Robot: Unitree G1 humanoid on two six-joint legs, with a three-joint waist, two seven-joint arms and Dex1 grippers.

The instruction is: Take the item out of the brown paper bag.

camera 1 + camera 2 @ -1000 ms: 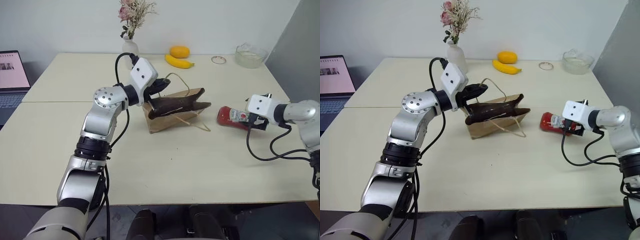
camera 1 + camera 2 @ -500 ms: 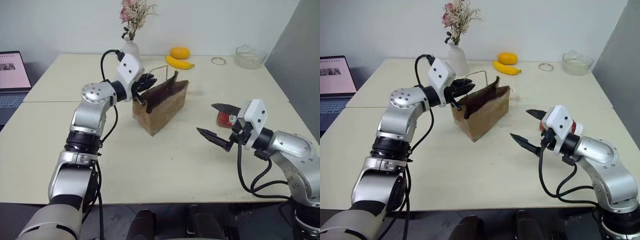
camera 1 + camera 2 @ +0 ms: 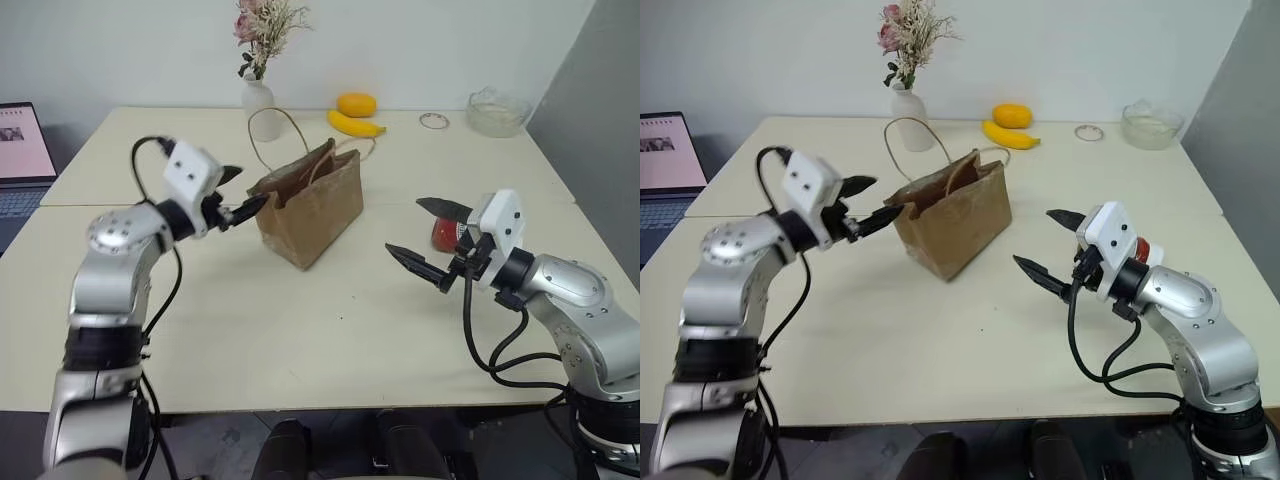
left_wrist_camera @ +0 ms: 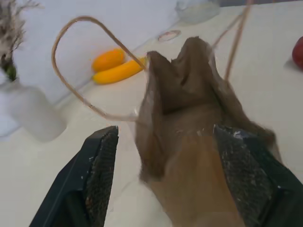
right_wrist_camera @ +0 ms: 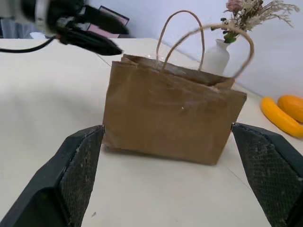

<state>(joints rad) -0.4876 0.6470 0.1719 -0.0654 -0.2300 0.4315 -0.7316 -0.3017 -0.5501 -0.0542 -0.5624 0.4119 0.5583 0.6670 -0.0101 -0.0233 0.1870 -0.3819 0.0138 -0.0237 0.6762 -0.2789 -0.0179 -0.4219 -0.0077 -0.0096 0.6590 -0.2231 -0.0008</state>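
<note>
brown paper bag (image 3: 308,215) stood upright mid-table, handles up. item (image 3: 444,234) lay on table behind right gripper (image 3: 426,237), well apart from bag, mostly hidden; probably the red bottle. left gripper (image 3: 242,195) just beside bag's rim, jaws parted, empty. right gripper's jaws spread wide, empty. judged: removal step done, release and clearing in hand. next calls only for drawing both arms clear without tipping bag.

bright even indoor light, soft faint shadows, left wrist view slightly blurred, right mostly sharp, head views sharp but for the blurred left arm
</note>
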